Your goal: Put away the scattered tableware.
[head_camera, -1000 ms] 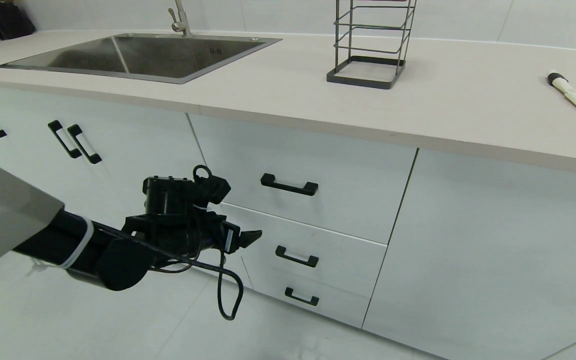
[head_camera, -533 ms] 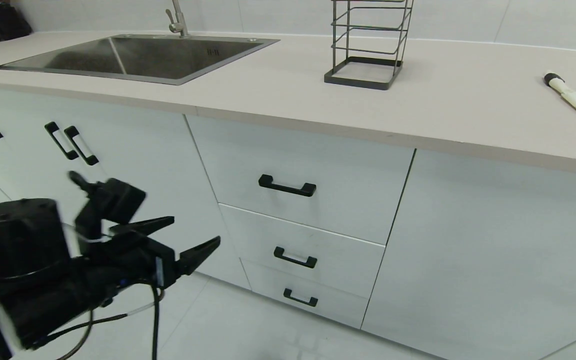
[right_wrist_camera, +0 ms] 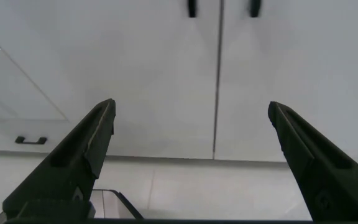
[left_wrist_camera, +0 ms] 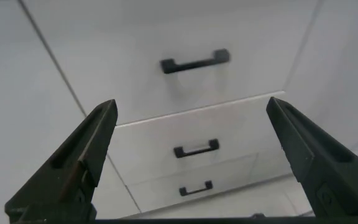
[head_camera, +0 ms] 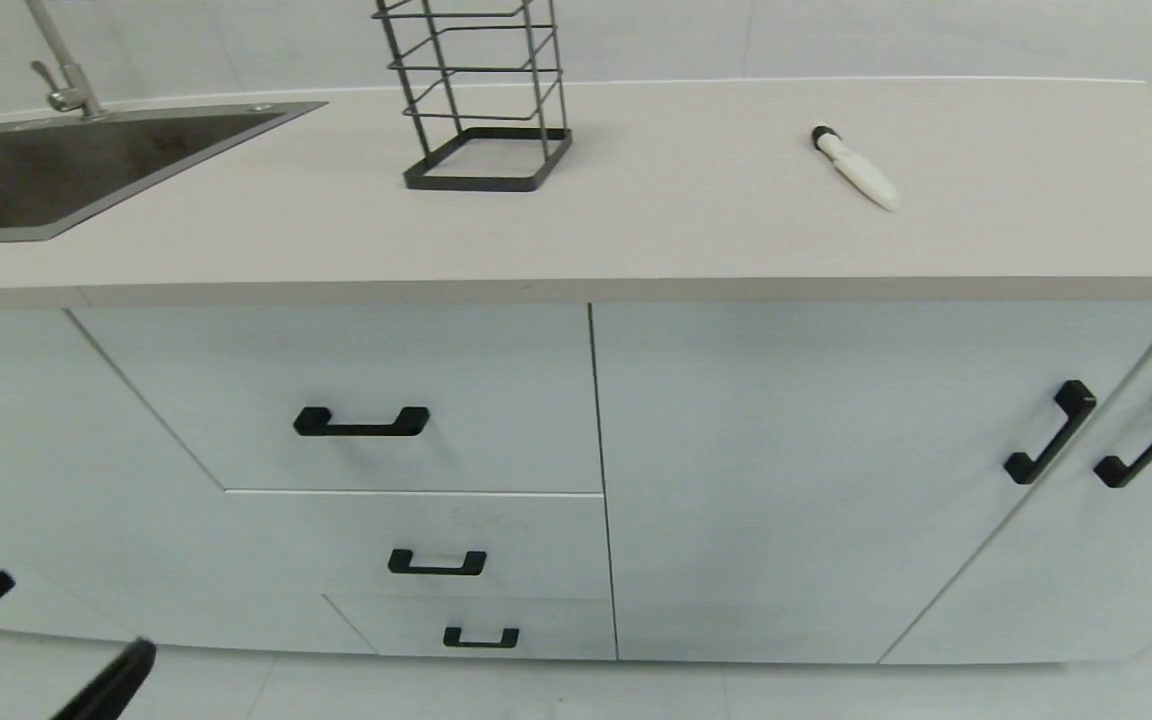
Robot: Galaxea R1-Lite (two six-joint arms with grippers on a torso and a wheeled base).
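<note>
Left gripper (head_camera: 46, 640) sits low on the robot's left side, fingers spread wide apart, tips pointing forward and upward. Right gripper (right_wrist_camera: 191, 106) has both fingers spread wide, tips level.

Cream utensil (head_camera: 856, 168) with black end, black wire rack (head_camera: 471, 184), beige counter (head_camera: 686, 235), white cabinets (head_camera: 786, 470).

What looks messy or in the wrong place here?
Just one thing: a white utensil with a black tip lies slantwise on the counter, apart from the wire rack. Nothing else looks odd.
</note>
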